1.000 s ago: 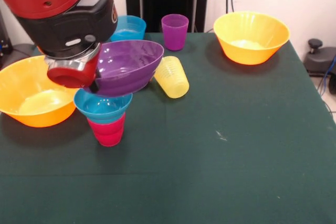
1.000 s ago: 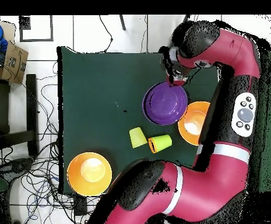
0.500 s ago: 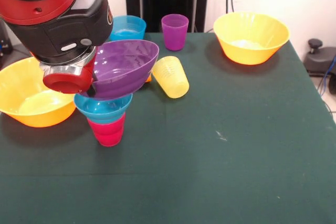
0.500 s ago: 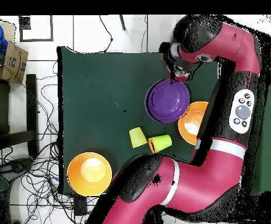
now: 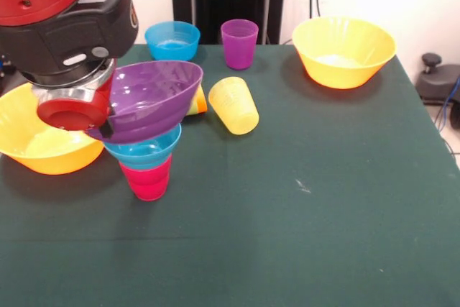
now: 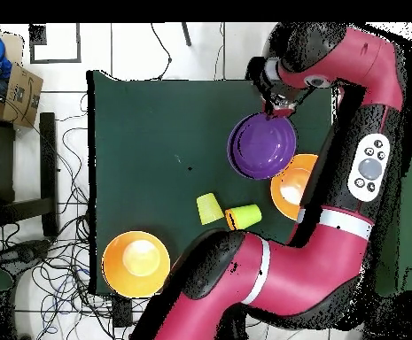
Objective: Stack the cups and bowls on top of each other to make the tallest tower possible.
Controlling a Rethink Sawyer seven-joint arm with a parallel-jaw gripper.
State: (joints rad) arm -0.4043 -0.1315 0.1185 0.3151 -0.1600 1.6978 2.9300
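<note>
Fingers of the gripper (image 5: 108,126) were pinched on the rim of the purple bowl (image 5: 151,98), holding it tilted just above the tower, presumably to seat it as the next tier. Tower: cyan bowl (image 5: 144,150) nested on the upright red cup (image 5: 147,179), near the table's (image 5: 302,235) front left. Beside it, one large orange bowl (image 5: 36,141), partly behind the arm. Mid-table: yellow cup (image 5: 234,105) on its side, a yellow-and-orange cup (image 5: 198,102) half hidden behind the purple bowl, both unstacked. Far edge: blue bowl (image 5: 172,39), upright purple cup (image 5: 239,43), second orange bowl (image 5: 343,50).
</note>
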